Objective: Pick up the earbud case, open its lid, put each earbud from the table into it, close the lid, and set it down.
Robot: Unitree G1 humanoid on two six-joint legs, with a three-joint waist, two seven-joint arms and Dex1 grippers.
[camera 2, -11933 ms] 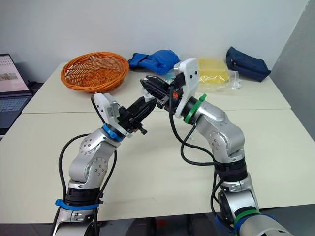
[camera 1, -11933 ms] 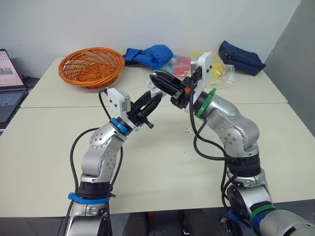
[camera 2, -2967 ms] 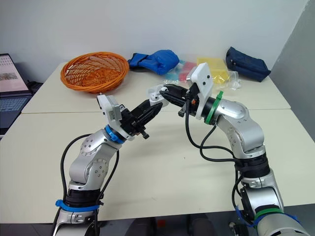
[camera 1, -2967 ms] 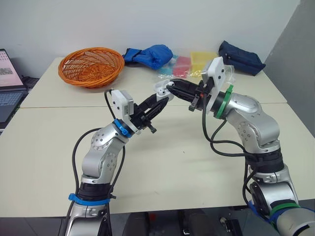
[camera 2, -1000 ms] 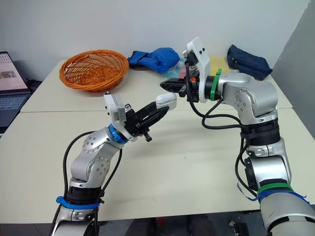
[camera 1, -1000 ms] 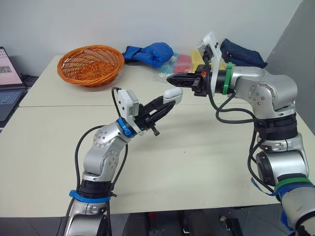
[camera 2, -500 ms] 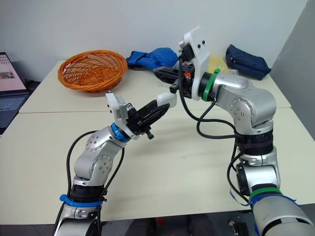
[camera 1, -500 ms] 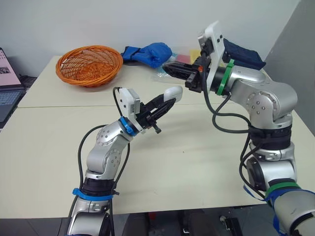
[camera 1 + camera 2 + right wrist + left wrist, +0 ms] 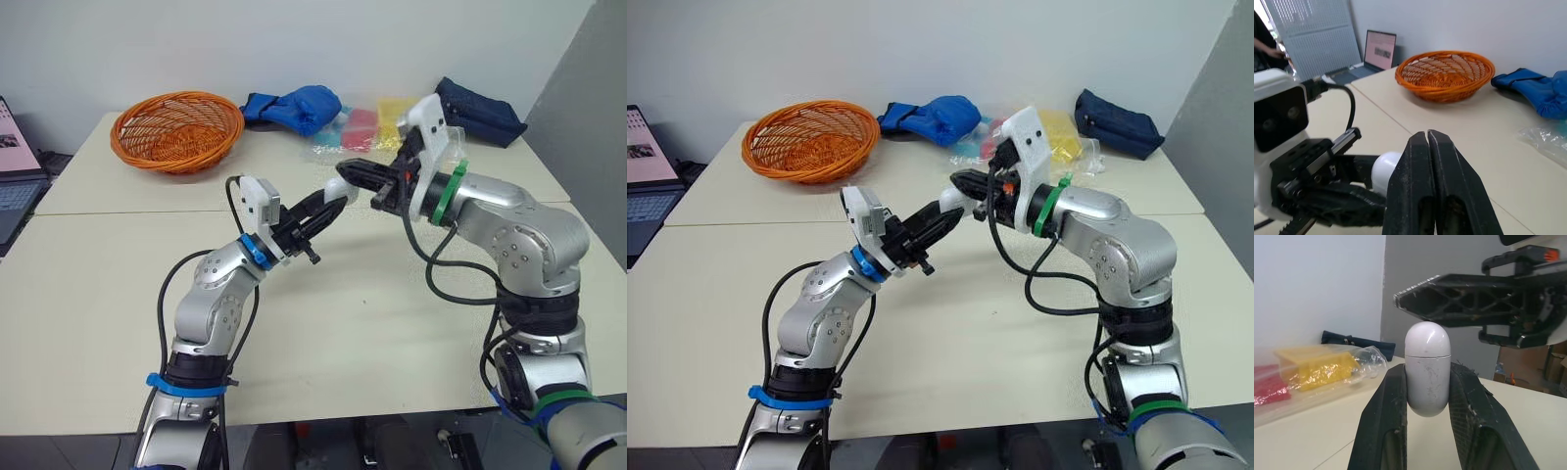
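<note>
The white earbud case (image 9: 1427, 363) is held up over the table with its lid down, seam visible near its top. My left gripper (image 9: 328, 203) is shut on the earbud case, one black finger (image 9: 1390, 401) on each side. My right gripper (image 9: 345, 169) is shut with nothing between its fingers. Its tips sit just above the case's (image 9: 340, 186) rounded top, touching or nearly so. In the right wrist view the shut fingertips (image 9: 1426, 138) lie close over the case (image 9: 1386, 169).
At the back of the table stand an orange wicker basket (image 9: 178, 129), a blue cloth (image 9: 296, 105), clear bags of red and yellow items (image 9: 377, 119) and a dark blue pouch (image 9: 478, 110). A laptop (image 9: 12, 168) sits off the left edge.
My right gripper has come down from above and behind the case until its shut tips are at the case's top. The left gripper still holds the case in about the same place.
</note>
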